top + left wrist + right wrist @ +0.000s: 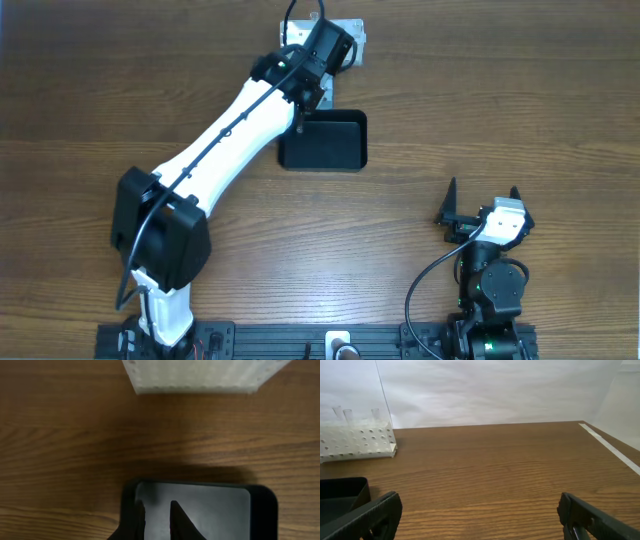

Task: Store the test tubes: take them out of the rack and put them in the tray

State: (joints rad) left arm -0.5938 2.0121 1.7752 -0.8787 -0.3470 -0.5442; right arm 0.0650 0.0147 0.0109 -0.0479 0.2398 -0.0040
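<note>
Wood table (500, 100), left gripper (159, 512) over black tray (262, 507).

Catalogued: white rack (357, 440), clear test tubes (347, 414), black tray (335, 140).
Found three tubes upright in perforated rack; found shallow rectangular tray lying flat near it.

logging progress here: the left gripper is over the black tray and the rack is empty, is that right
Not quite: the rack is not empty. The right wrist view shows three test tubes standing in it. The left gripper is over the black tray, as you say.
</note>
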